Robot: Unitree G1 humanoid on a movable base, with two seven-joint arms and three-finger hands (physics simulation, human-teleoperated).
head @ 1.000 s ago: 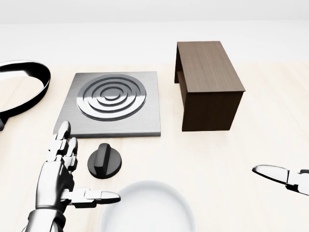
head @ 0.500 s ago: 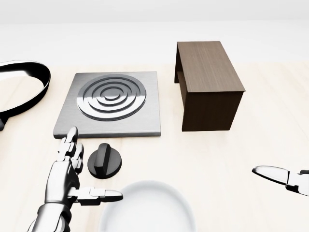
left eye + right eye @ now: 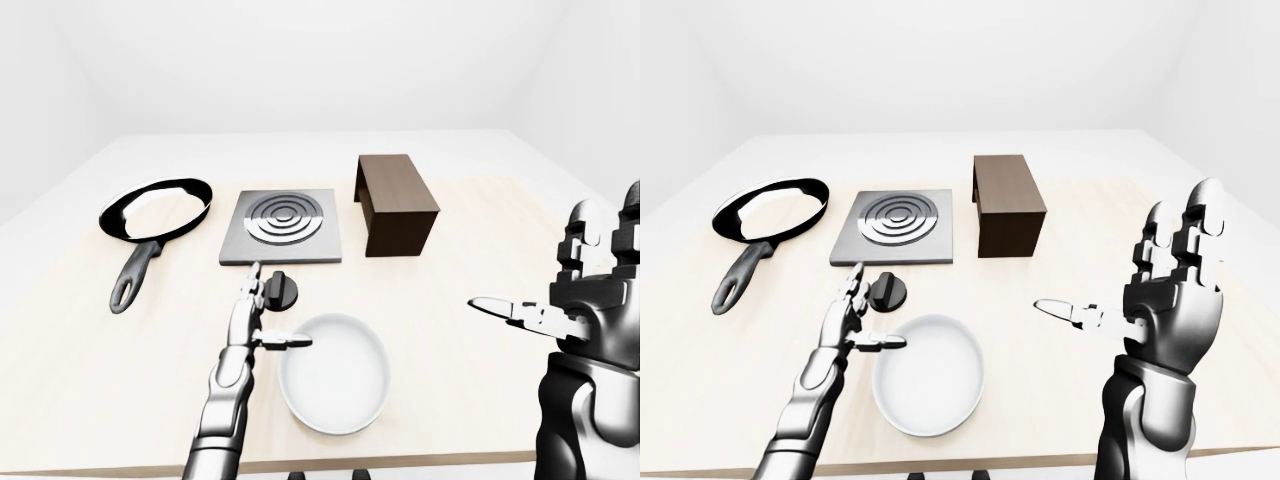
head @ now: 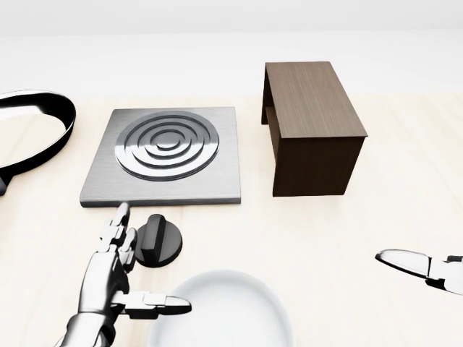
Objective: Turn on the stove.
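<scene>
Black knob (image 4: 157, 242) sits just beside the spread left hand (image 4: 108, 278), below the stove (image 4: 166, 155); right hand (image 3: 1170, 290) spread too.

On the table (image 3: 70, 330), the stove plate (image 4: 165, 157) sits at the middle. The pan (image 3: 150, 220) lies to its left, the wooden box (image 4: 312, 129) to its right. The knob (image 4: 157, 241) sits just near of the plate, and the bowl (image 3: 335, 373) nearer still.
</scene>
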